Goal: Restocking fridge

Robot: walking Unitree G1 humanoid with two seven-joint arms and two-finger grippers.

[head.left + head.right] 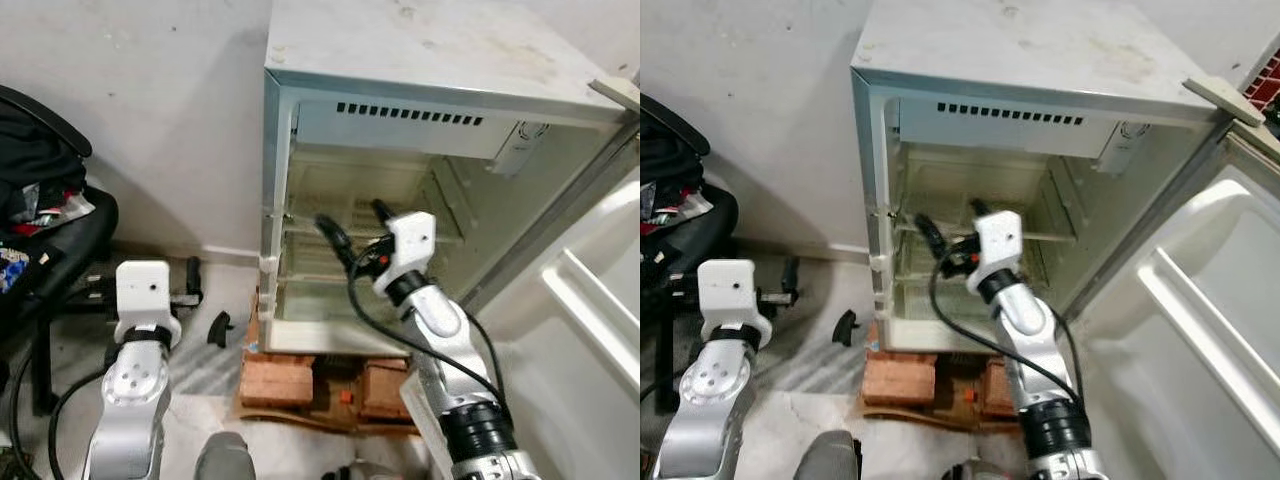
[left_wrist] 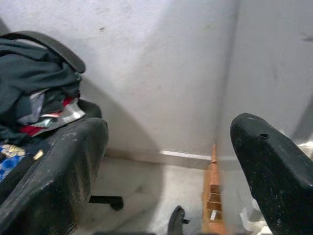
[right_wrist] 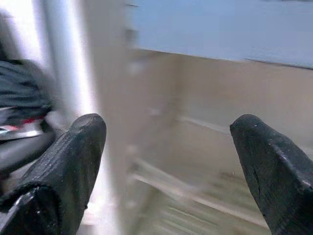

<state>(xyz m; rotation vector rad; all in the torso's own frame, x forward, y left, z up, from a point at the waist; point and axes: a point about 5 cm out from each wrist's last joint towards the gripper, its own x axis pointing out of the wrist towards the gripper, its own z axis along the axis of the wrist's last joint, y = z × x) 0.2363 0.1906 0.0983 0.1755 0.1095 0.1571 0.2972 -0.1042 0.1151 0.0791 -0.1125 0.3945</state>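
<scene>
A small white fridge (image 1: pixel 420 60) stands with its door (image 1: pixel 590 300) swung wide to the right. Its pale shelves (image 1: pixel 310 232) look bare. My right gripper (image 1: pixel 350 214) is raised in front of the open compartment at shelf height, near its left side. The two black fingers are spread apart with nothing between them, as the blurred right wrist view also shows for the right gripper (image 3: pixel 166 161). My left arm (image 1: pixel 135 380) is low at the left. The left gripper (image 2: pixel 161 161) is open and empty, facing the wall and floor beside the fridge.
The fridge rests on red bricks (image 1: pixel 280 380). A black chair (image 1: pixel 60 240) piled with clothes stands at the left against the wall. A small black object (image 1: pixel 218 328) lies on the floor between the chair and the fridge.
</scene>
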